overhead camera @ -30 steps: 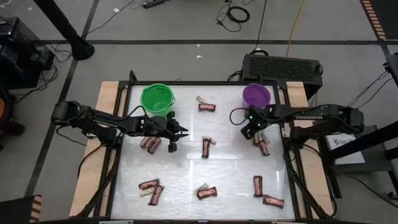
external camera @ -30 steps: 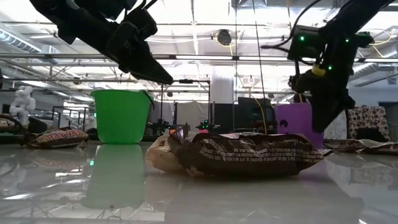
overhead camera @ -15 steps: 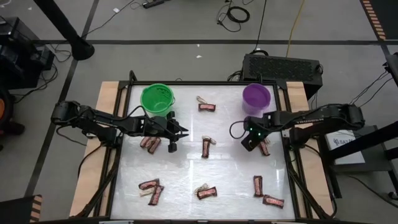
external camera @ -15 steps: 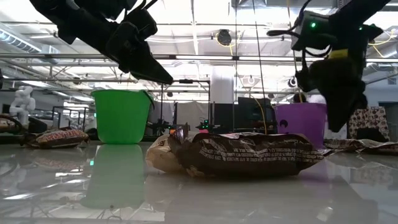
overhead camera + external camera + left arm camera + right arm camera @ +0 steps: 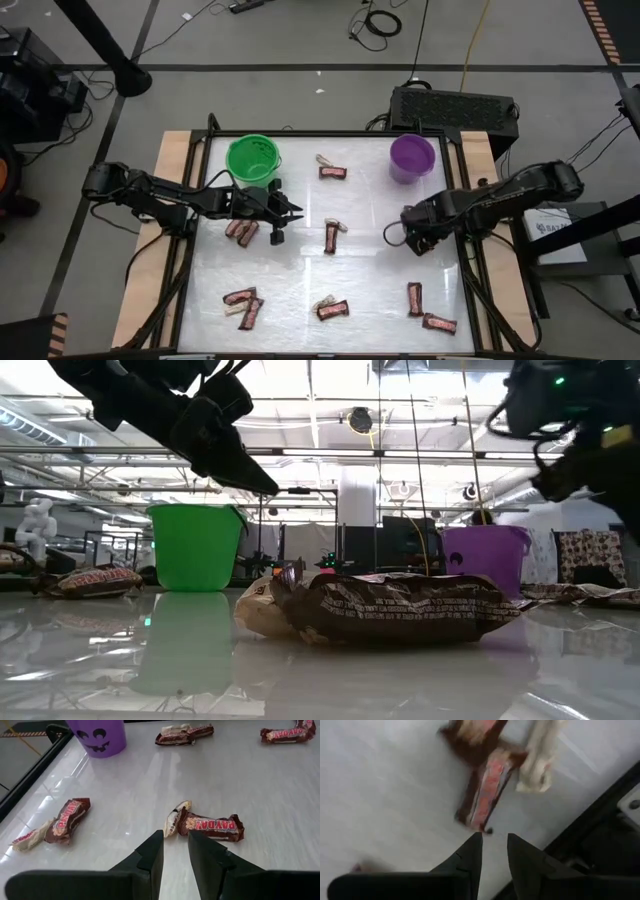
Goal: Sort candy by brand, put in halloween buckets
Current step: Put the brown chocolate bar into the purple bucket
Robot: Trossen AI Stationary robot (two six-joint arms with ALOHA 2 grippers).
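Wrapped candy lies scattered on the white table: red-brown bars (image 5: 331, 238) and smaller pale pieces (image 5: 322, 159). At the far edge stand the green bucket (image 5: 252, 157) and the purple bucket (image 5: 412, 156). My left gripper (image 5: 175, 837) hovers left of centre, slanting down toward a bar (image 5: 212, 826). It is open by a narrow gap with nothing in it. My right gripper (image 5: 494, 837) points down over a red-brown bar (image 5: 487, 790) and a pale piece (image 5: 537, 765) near the right edge. It is also narrowly open with nothing between its fingers.
Two bars (image 5: 240, 231) lie just below my left arm. More candy sits along the near edge (image 5: 332, 309) and at the near right (image 5: 439, 323). A black frame rail (image 5: 600, 830) runs close beside the right-hand pile. A black box (image 5: 455, 105) stands behind the table.
My right gripper has moved from beside the purple bucket toward the table's near edge. It has tipped to point straight down and rolled at the wrist, and now stands over the right-hand candy pile. No candy has moved.
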